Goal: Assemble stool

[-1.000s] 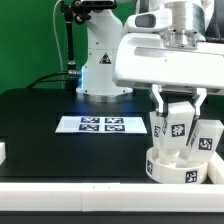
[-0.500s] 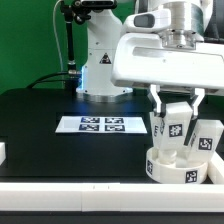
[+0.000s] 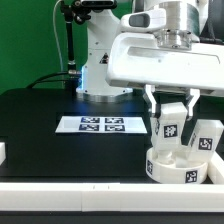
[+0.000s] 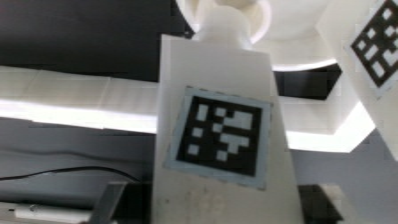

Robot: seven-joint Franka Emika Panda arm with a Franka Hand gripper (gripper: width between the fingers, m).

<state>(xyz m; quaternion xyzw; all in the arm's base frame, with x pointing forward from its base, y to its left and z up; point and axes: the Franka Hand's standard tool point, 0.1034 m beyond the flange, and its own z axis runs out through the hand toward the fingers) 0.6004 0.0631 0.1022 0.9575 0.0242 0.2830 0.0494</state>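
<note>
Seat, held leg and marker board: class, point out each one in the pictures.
Seat (image 3: 172, 168): exterior view, front of its outer wall.
Held leg (image 3: 171, 128): exterior view, its tagged face between the fingers.
Marker board (image 3: 100, 125): exterior view, middle of the flat sheet.

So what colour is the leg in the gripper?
White, with a black-and-white square tag; the leg shows best in the wrist view.

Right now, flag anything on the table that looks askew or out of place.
Nothing stands out. The hand is shut on a leg, holding it upright over the round seat. A second leg stands in the seat, leaning slightly. The marker board lies flat.
</note>
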